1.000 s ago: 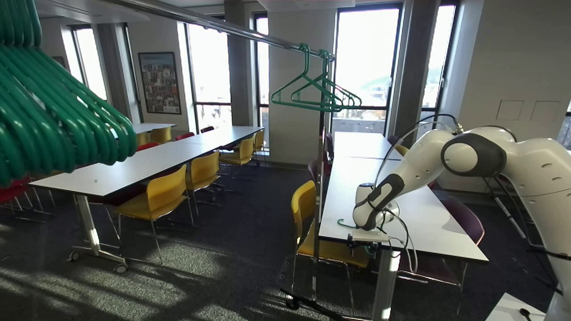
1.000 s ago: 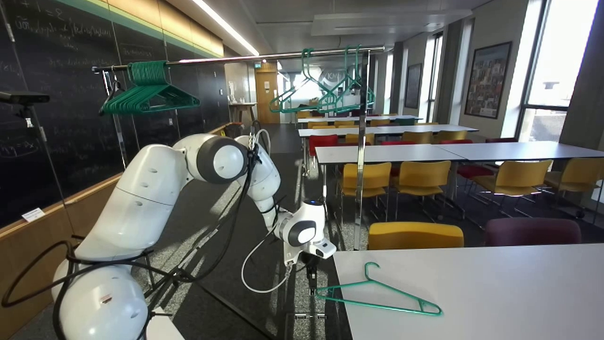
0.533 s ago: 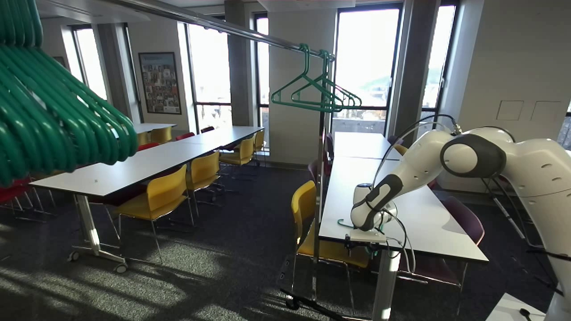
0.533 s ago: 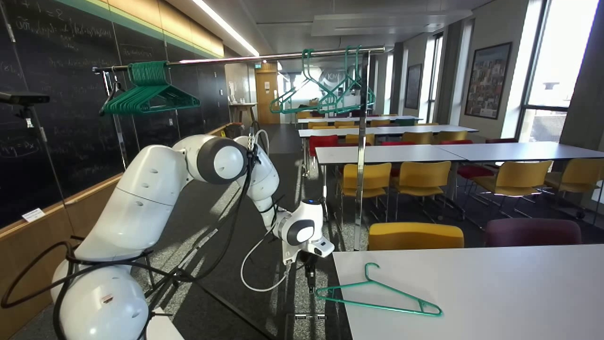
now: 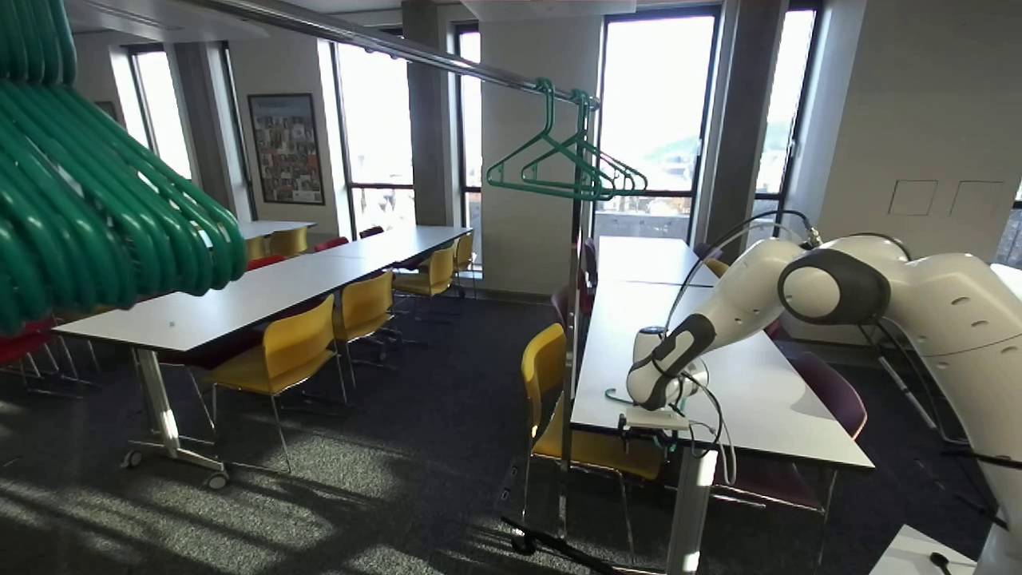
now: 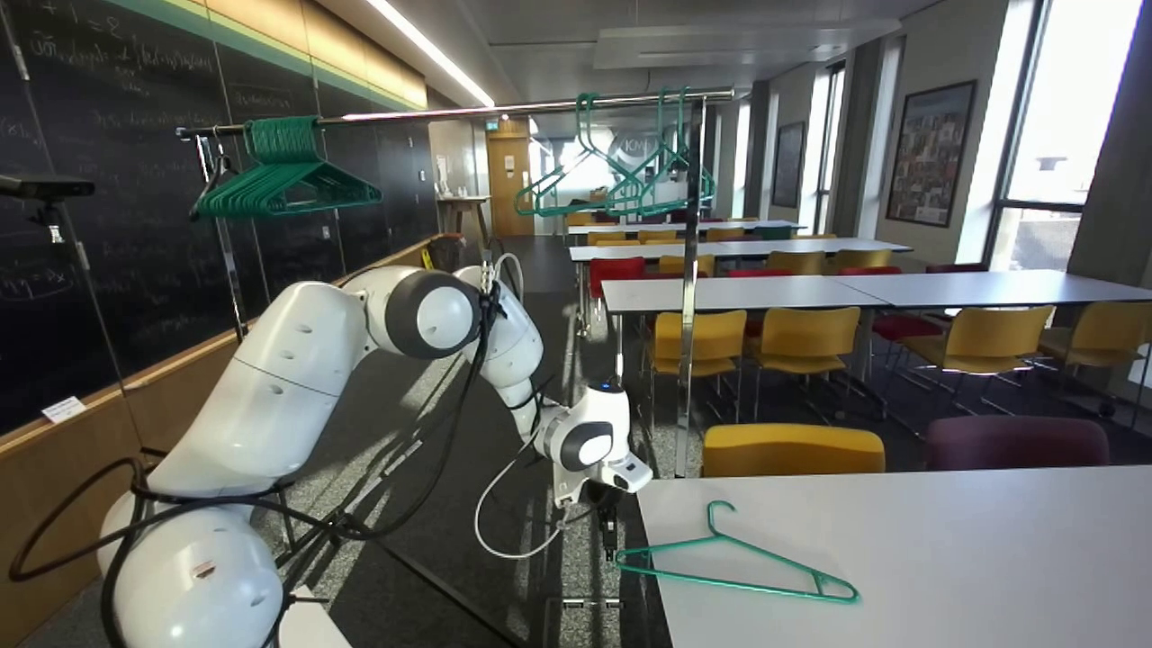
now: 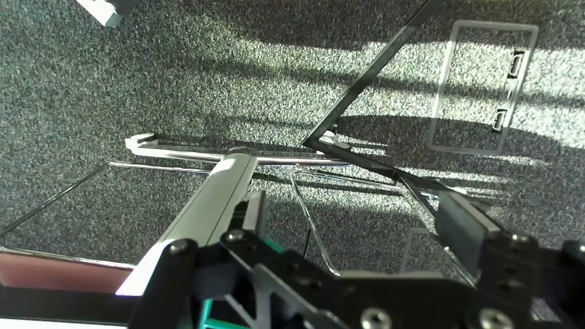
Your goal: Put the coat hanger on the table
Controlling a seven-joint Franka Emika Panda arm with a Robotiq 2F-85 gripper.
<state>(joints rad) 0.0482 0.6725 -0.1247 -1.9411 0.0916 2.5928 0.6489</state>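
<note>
The thin teal-green coat hanger (image 6: pixel 738 584) lies flat on the white table (image 6: pixel 945 549) in an exterior view, hook towards the yellow chair. Its near corner sticks out over the table's end edge. In an exterior view, only its hook (image 5: pixel 616 398) shows clearly on the table (image 5: pixel 766 411); the arm covers the rest. My gripper (image 6: pixel 609 547) points down just off that edge, at the overhanging corner; whether it touches cannot be told. In the wrist view the gripper (image 7: pixel 361 219) is wide open, with nothing between its fingers. Bits of the hanger (image 7: pixel 273 246) show behind one finger.
A metal clothes rail (image 6: pixel 504 110) with several green hangers (image 6: pixel 288 184) stands behind the arm; its post (image 6: pixel 688 315) rises near the table. A yellow chair (image 6: pixel 792 450) and a purple chair (image 6: pixel 1017 443) stand along the table. A table leg (image 7: pixel 224 196) is below the gripper.
The gripper drew back very slightly at first. Since half a second ago it has moved towards the table, and the coat hanger has slid a little further onto the table the same way.
</note>
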